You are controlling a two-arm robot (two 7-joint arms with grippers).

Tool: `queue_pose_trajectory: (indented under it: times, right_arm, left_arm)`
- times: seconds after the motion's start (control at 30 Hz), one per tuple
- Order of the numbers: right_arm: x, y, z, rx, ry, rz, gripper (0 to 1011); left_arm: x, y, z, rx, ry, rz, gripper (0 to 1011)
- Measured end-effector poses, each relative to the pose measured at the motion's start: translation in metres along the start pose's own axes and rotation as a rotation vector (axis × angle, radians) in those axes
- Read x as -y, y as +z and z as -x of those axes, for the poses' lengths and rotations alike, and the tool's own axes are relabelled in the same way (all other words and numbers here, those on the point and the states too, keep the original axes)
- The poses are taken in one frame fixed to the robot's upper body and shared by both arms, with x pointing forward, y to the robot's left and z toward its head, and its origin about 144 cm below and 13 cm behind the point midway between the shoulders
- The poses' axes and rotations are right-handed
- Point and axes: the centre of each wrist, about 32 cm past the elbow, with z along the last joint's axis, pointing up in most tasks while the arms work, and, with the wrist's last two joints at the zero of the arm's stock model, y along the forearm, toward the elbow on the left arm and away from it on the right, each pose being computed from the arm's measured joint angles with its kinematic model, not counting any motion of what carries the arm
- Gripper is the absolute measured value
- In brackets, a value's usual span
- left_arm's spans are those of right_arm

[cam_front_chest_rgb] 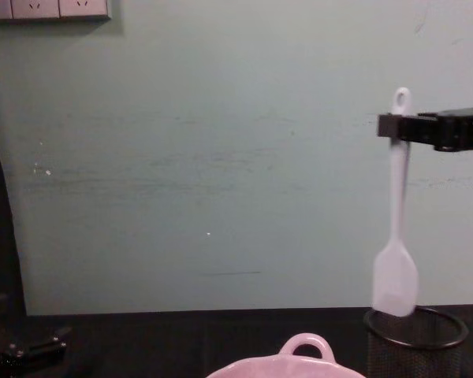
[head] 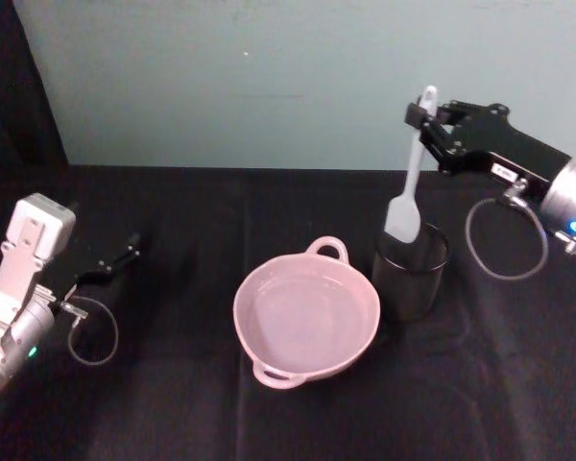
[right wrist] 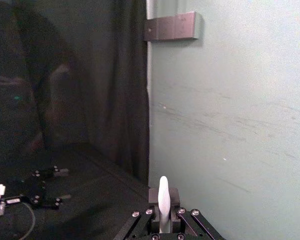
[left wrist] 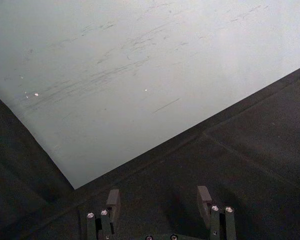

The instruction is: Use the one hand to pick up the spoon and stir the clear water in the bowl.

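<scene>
Right claw (head: 423, 118) of mine high up near wall (head: 269, 86), spoon (head: 409, 192) hanging straight down from its pinch. Cup (head: 410, 280) directly under blade; blade tip about level with cup rim, cannot tell if clear of it. Bowl (head: 254, 288) just beside cup, toward my left. Air above bowl open. Bowl's far loop handle rises near cup. Wall close behind cup, little room there. My left claw (head: 127, 253) parked far left, well apart from bowl; bare surface (head: 173, 403) between.

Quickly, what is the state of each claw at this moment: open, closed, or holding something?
Left claw: open, empty, parked low at the left.
Right claw: closed on the handle of the white flat-bladed spoon, held upright over the black wire-mesh cup.
</scene>
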Motion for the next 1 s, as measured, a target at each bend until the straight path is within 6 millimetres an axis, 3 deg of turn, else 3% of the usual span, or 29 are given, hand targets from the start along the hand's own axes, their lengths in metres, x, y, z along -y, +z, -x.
queue_pose_trajectory:
  times: [0.5, 1.0]
  right_arm:
    - [-0.047, 0.006, 0.02, 0.017, 0.139, -0.02, 114]
    - [-0.066, -0.047, 0.04, -0.029, 0.259, 0.019, 114]
  left_arm:
    - [0.0, 0.0, 0.0, 0.0, 0.0, 0.0, 1005]
    - [0.0, 0.0, 0.0, 0.0, 0.0, 0.0, 1005]
